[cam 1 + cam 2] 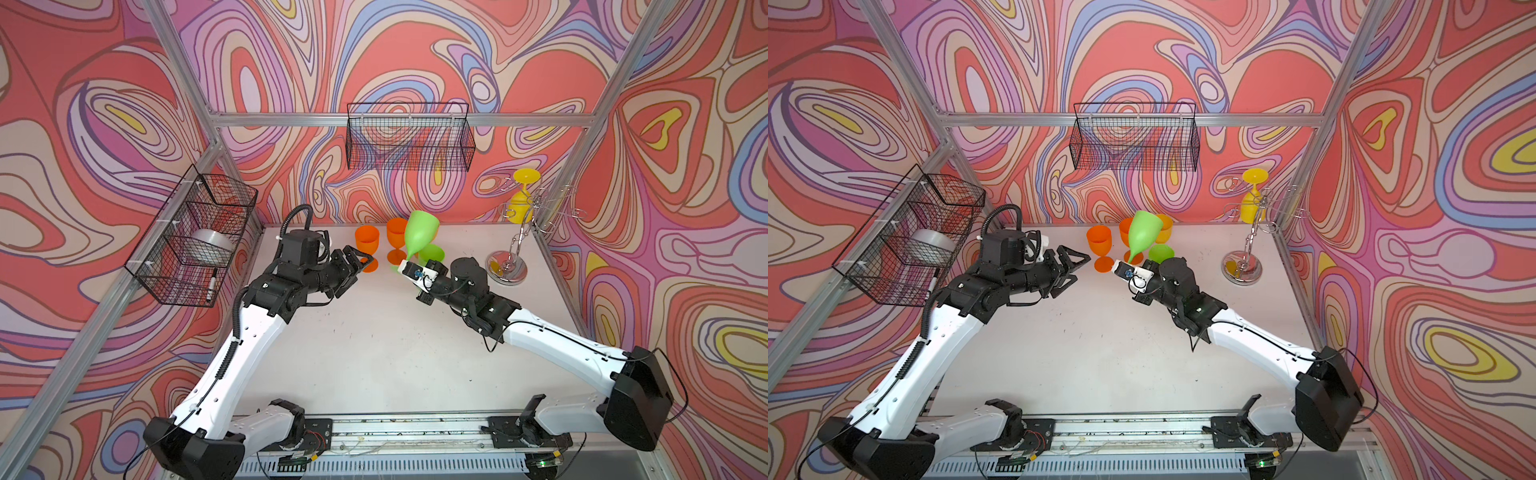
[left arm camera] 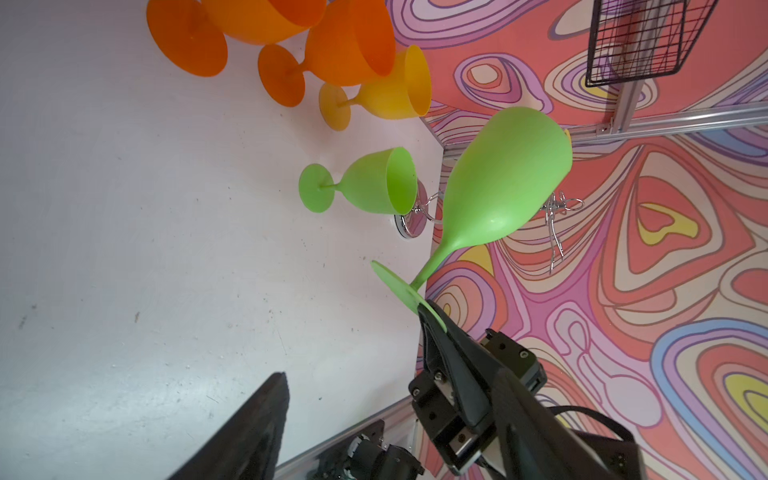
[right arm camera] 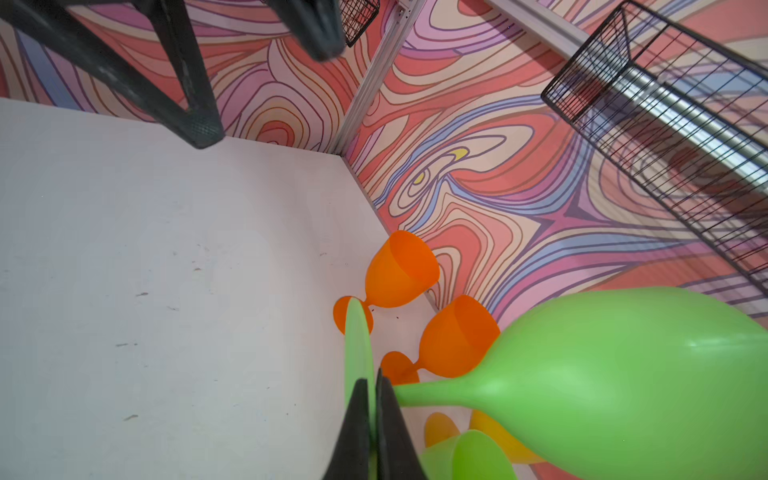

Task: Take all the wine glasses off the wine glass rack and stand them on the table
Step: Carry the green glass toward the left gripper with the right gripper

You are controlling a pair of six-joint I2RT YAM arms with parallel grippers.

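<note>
The right pincer (image 3: 372,388) is clamped on the flat round foot of the smooth green plastic wine glass (image 1: 420,232), tilted over the white desk (image 1: 374,332), well apart from the shiny chrome wire rack (image 1: 517,243); a yellow glass (image 1: 523,203) hangs there upside down; the left pincer (image 1: 1081,268) stands apart, empty.

**Hidden, cropped and unreadable parts**

The green wine glass (image 3: 623,374) runs off the right wrist view's edge. In both top views its foot is mostly hidden by the white wrist camera housing (image 1: 417,274). In a top view it covers half the amber glass (image 1: 1165,232) at the far centre. In the left wrist view it masks the stem of the wine glass rack (image 2: 411,226). The silvery object (image 1: 208,245) in the left basket (image 1: 178,282) is unreadable through the mesh.
</note>
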